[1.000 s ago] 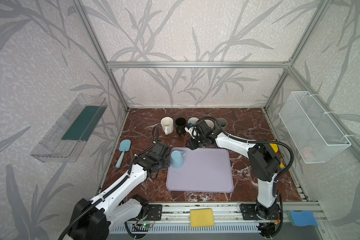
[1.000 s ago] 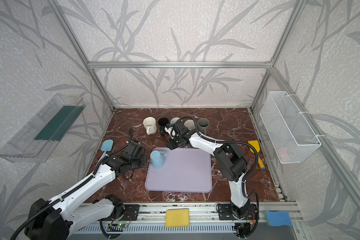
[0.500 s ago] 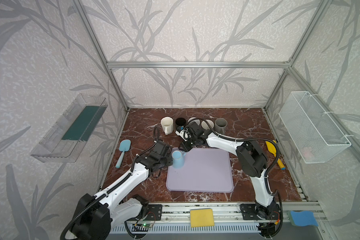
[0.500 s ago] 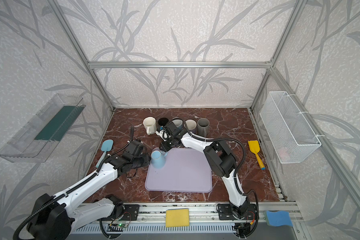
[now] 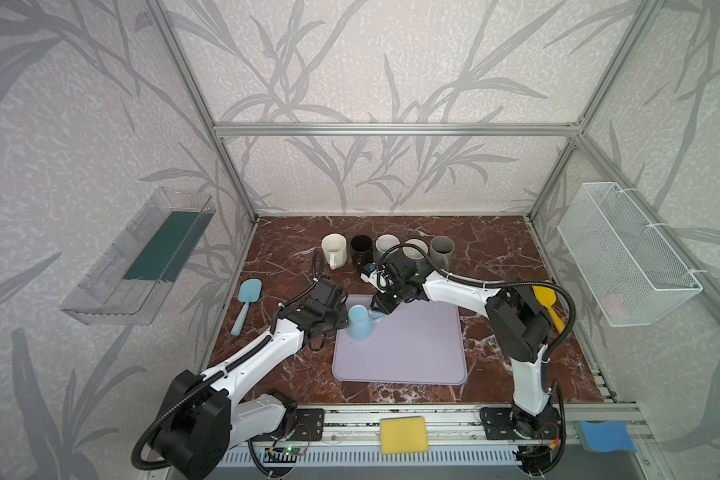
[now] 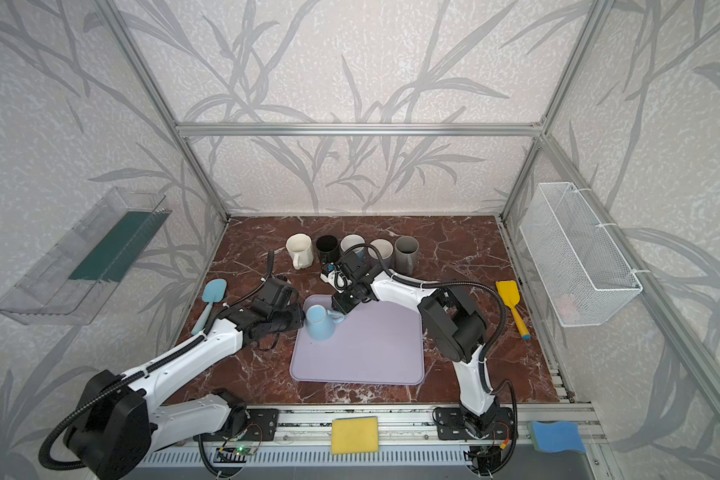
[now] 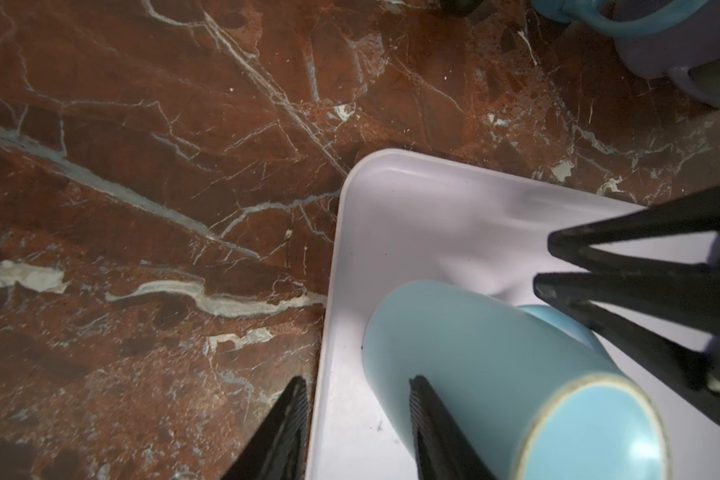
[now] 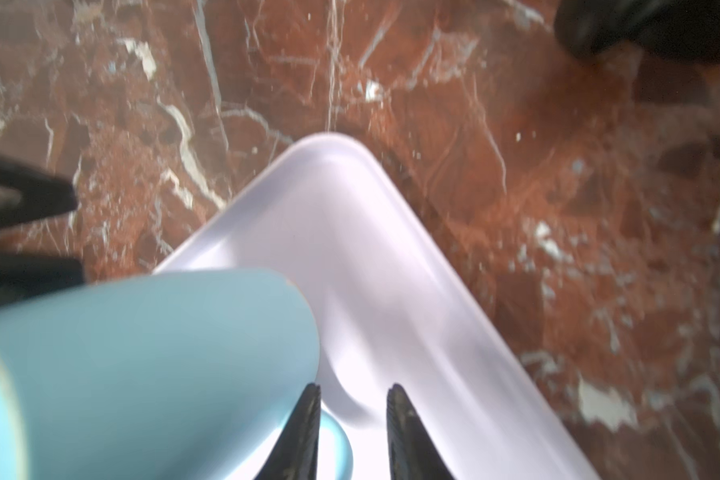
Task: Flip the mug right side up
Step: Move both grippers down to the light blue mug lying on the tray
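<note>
A light blue mug (image 5: pixel 359 323) stands upside down, base up, on the far left corner of the lilac mat (image 5: pixel 408 353), seen in both top views. Its handle (image 5: pixel 377 318) points right. My left gripper (image 7: pixel 358 399) is open at the mug's left side. One of its fingers (image 7: pixel 427 419) lies against the mug wall (image 7: pixel 487 365), the other over the mat's edge. My right gripper (image 8: pixel 352 399) hangs over the handle (image 8: pixel 339 440) with a narrow gap between its fingers. The handle's loop shows partly in that gap.
Several mugs stand in a row at the back, from a cream one (image 5: pixel 334 249) to a grey one (image 5: pixel 442 249). A blue spatula (image 5: pixel 248 299) lies left and a yellow spatula (image 5: pixel 546 302) right. A wire basket (image 5: pixel 628 257) hangs on the right wall.
My right gripper has moved left and forward from the mug row to the blue mug's handle, and its jaws have narrowed. The left arm and the mug have moved a little to the right.
</note>
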Controlling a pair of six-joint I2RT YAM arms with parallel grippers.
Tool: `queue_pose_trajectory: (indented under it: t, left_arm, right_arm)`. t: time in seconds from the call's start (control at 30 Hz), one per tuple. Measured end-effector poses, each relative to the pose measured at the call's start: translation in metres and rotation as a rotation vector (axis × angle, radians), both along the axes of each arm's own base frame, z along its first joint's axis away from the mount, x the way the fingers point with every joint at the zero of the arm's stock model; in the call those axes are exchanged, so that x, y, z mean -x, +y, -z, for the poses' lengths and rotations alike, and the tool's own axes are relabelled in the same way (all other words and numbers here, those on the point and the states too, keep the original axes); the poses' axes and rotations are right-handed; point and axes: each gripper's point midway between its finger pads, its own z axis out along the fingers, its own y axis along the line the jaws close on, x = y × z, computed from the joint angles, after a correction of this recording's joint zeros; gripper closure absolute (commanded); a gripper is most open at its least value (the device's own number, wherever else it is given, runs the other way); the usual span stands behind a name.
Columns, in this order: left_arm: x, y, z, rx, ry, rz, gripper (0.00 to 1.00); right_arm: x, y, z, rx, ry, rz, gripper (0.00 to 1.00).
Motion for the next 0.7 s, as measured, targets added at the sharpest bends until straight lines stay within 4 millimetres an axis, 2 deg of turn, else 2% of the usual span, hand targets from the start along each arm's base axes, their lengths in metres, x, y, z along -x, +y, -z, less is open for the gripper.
queue_pose_trajectory:
  t: [0.2, 0.53, 0.7]
  left_arm:
    - [-0.014, -0.009, -0.002, 0.007, -0.016, 0.027, 0.57]
    - [-0.028, -0.037, 0.0, 0.098, -0.04, 0.123, 0.57]
    - [-0.034, -0.052, -0.001, 0.148, -0.054, 0.171, 0.58]
  right_arm:
    - [0.02, -0.015, -0.011, 0.02, -0.018, 0.004, 0.72]
    - [0.05, -0.037, -0.025, 0.039, -0.01, -0.004, 0.73]
    - [0.063, -0.047, -0.048, 0.029, -0.035, -0.016, 0.68]
